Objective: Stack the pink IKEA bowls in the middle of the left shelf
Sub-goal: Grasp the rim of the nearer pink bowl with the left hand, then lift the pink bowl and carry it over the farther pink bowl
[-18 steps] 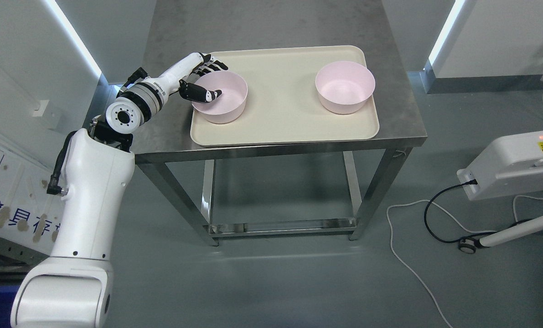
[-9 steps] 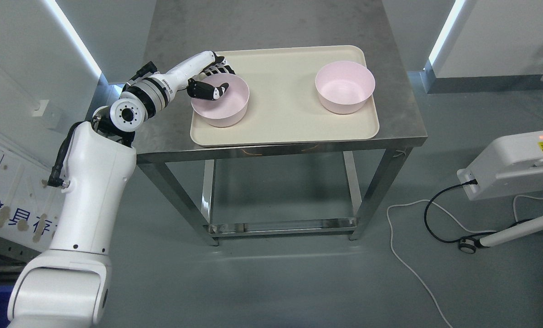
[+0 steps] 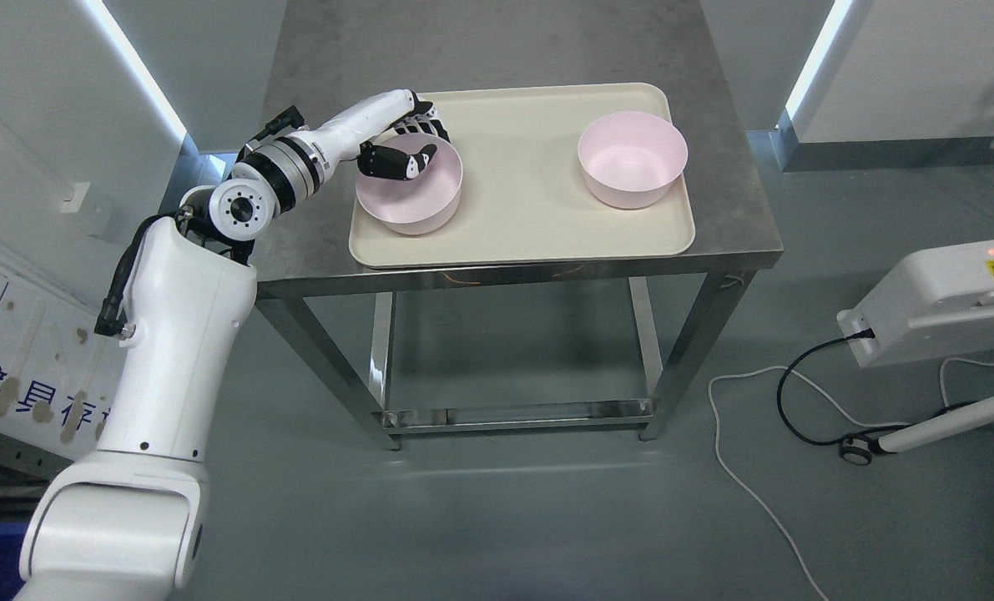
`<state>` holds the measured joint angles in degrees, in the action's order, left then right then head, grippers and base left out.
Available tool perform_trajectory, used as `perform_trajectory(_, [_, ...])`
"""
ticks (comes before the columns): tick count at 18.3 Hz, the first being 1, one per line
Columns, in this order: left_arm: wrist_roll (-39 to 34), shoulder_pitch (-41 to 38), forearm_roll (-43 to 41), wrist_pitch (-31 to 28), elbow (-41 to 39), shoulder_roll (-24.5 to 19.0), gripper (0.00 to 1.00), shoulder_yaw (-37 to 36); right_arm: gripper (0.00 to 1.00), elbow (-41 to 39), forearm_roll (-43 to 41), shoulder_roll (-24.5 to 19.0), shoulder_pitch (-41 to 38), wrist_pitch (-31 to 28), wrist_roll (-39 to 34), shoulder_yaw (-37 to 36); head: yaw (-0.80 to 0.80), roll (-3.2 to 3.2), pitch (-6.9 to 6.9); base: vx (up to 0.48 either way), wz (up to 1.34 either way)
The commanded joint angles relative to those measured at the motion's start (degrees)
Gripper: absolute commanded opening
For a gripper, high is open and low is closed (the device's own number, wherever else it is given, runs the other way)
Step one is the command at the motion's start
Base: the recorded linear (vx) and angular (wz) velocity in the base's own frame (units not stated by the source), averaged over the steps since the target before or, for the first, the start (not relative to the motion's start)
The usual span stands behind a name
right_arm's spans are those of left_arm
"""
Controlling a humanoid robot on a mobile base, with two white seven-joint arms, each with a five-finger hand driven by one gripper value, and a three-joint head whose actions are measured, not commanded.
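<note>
Left hand (image 3: pixel 403 143) closed on the far-left rim of the nearer pink bowl (image 3: pixel 413 194): thumb inside the bowl against the inner wall, dark fingers (image 3: pixel 428 127) curled over the outside of the rim at the back. Bowl tipped, opening turned toward the camera and slightly to the right, its underside close above or touching the tray (image 3: pixel 520 224); contact cannot be told from this view. Located over the left half of the cream tray. Left arm entering from the lower left, white upper segment rising to a round elbow joint, forearm reaching up and right across the desk (image 3: pixel 730 225) edge to the bowl. Second pink bowl (image 3: pixel 632 159) upright on the right half of the same tray, well apart from the held one, untouched. Tray lying flat on the steel desk, occupying most of its front portion, bare brushed metal visible behind and to both sides. Right arm and hand out of frame. On the grey floor to the right: a white unit (image 3: pixel 939 296) with a yellow label and a red indicator light, a black cable (image 3: pixel 797 401) plugged into its side, and a white cable (image 3: pixel 739 467) trailing toward the lower edge. Blue-and-white signage partly visible at the far left edge.
</note>
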<state>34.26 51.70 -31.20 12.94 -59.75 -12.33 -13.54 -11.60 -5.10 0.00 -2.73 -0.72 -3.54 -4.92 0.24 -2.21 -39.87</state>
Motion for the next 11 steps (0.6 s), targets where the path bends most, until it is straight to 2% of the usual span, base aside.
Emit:
perform_trajectory(1, [1.3, 1.4, 0.3, 0.0, -0.1, 4.1, 0.00, 3.9, 1.00, 0.0, 0.0, 1.0, 0.0, 0.0, 0.0, 0.0, 0.00, 0.00, 0.00, 0.000, 0.00])
perform_trajectory(4, [1.5, 3.1, 0.4, -0.7, -0.4, 6.7, 0.00, 4.8, 1.00, 0.0, 0.0, 1.0, 0.0, 0.0, 0.0, 0.0, 0.00, 0.00, 0.00, 0.000, 0.00])
perform_trajectory(6, [2.9, 5.7, 0.8, -2.7, -0.7, 10.4, 0.00, 5.7, 1.00, 0.0, 0.0, 1.0, 0.0, 0.0, 0.0, 0.0, 0.00, 0.00, 0.00, 0.000, 0.00])
perform_trajectory(8, [3.5, 8.2, 0.7, -4.4, -0.7, 11.3, 0.00, 5.5, 1.00, 0.0, 0.0, 1.0, 0.0, 0.0, 0.0, 0.0, 0.00, 0.00, 0.00, 0.000, 0.00])
perform_trajectory(9, [3.5, 9.7, 0.8, -5.2, -0.7, 11.3, 0.00, 3.9, 1.00, 0.0, 0.0, 1.0, 0.0, 0.0, 0.0, 0.0, 0.00, 0.00, 0.00, 0.000, 0.00])
perform_trajectory(11, [2.9, 11.8, 3.7, -5.6, -0.7, 11.3, 0.00, -6.3, 1.00, 0.0, 0.0, 1.0, 0.0, 0.0, 0.0, 0.0, 0.00, 0.00, 0.00, 0.000, 0.00])
